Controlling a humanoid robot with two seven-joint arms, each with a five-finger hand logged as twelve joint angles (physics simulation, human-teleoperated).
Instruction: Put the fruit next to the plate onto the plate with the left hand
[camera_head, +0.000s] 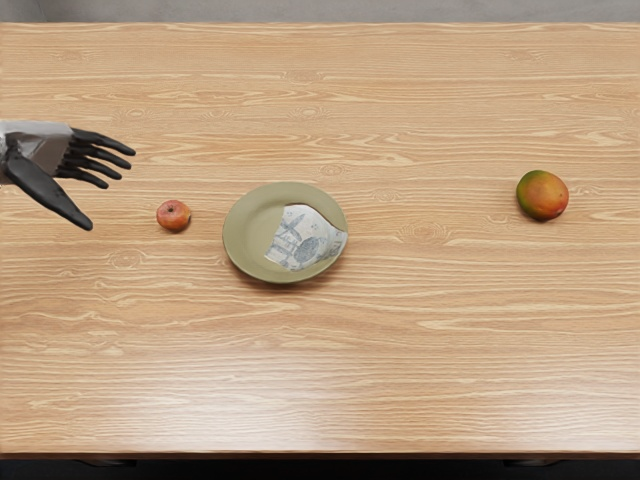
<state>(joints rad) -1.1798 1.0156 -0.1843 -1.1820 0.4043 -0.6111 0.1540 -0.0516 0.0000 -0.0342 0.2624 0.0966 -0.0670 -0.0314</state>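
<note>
On the left side of the pale, wood-grained bench (320, 360), I have the dark, five-fingered left hand (62, 165) hovering with its fingers spread and thumb swung wide, holding nothing. The right arm is out of my view.

My target, the small, round, red apple-like fruit (173, 215), sits on the bench just beside the left rim of the round, olive-green plate (245, 225), apart from it and not yet on it. The hand is near the fruit, on its far side from the plate. A larger, red-and-green, mango-like fruit (542, 194) lies well apart on the right; I judge that it is not the one meant.

The step in hand, as I read it, is the reach. I would bring the open hand over the fruit, thumb on one side and fingers on the other, and close gently. The fruit looks smooth, glossy and rounded, so a sideways nudge could roll it. The plate looks shallow, with a low rim and a white-and-grey patterned patch on its right half; a modest lift should clear the rim before I set the fruit down.
</note>
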